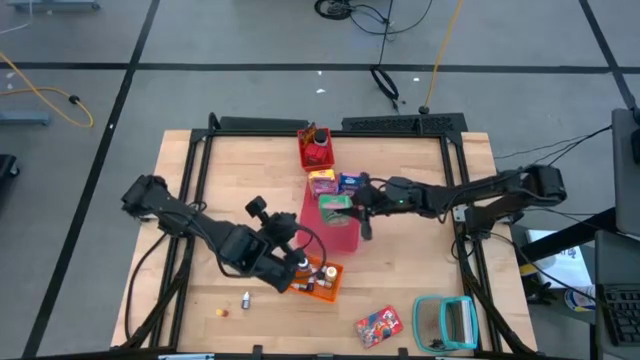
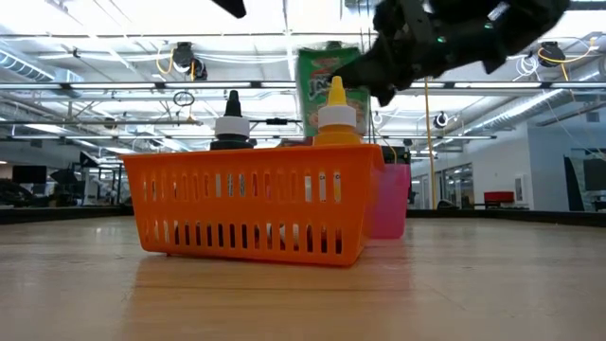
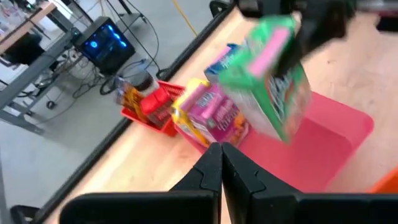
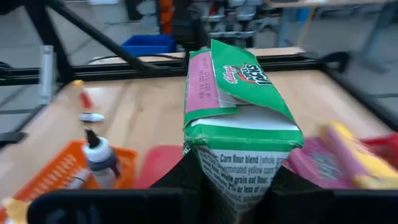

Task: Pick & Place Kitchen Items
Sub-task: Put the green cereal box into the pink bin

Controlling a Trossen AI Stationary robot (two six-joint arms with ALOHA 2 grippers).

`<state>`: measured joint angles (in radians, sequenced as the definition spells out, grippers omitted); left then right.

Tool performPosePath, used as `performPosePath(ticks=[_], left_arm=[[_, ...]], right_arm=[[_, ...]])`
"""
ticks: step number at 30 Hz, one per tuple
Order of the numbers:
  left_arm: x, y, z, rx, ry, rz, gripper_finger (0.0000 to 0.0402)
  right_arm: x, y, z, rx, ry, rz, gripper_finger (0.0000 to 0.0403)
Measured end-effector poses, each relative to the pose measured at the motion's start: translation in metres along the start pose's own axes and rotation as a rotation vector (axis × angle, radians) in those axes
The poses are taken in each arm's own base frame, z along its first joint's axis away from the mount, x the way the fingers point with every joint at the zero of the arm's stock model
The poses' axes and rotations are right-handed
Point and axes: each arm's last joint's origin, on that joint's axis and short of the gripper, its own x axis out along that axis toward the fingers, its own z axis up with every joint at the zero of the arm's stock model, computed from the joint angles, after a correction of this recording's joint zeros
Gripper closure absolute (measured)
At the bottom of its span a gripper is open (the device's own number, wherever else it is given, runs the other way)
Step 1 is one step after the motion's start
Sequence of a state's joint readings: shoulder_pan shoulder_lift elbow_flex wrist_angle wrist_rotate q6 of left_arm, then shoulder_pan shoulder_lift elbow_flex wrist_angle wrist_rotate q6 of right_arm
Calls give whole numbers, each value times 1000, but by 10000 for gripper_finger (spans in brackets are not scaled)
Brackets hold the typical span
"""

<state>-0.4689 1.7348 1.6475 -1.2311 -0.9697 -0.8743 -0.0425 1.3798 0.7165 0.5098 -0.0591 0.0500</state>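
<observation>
My right gripper point(image 1: 358, 207) is shut on a green carton point(image 4: 236, 118) with a pink flap. It holds the carton over the pink bin point(image 1: 338, 232) at mid-table. In the low view the carton point(image 2: 327, 85) shows above the orange basket point(image 2: 256, 213). My left gripper point(image 3: 221, 163) is shut on nothing and hovers by the orange basket point(image 1: 322, 281) at front centre. That basket holds a black-capped bottle point(image 2: 232, 128) and a yellow bottle point(image 2: 336, 118). A pink-and-yellow carton point(image 1: 322, 182) and a blue carton point(image 1: 350, 182) stand in the far end of the pink bin. My right gripper pinches the green carton between its two fingers point(image 4: 186, 180), one on each opposite face beside the white printed side panel point(image 4: 239, 168). The fingers come nearly level from the table's right. The carton is lifted clear above the pink bin, its pink-flapped end up.
A red bin point(image 1: 316, 150) with jars stands at the far edge. A red snack packet point(image 1: 378, 323) and a teal-framed object point(image 1: 445, 322) lie at front right. A tiny bottle point(image 1: 246, 298) and a small yellow piece point(image 1: 222, 311) lie at front left.
</observation>
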Motion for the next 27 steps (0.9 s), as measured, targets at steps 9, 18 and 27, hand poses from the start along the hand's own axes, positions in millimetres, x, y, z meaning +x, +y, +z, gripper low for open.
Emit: performPosePath(ticks=[9,18,27], left_arm=[[12,-20,-26,-54,-20,-39,394],[18,-29,-29,-62,-60,-80,394],[18,-32,-26,-74,-79,-98,394]], right_arm=[[-33,-4,-26,3,-160,-111,350],[-35,-14,-45,-7,-115,-221,349],[-42,-21,-58,-2,-98,-252,349]])
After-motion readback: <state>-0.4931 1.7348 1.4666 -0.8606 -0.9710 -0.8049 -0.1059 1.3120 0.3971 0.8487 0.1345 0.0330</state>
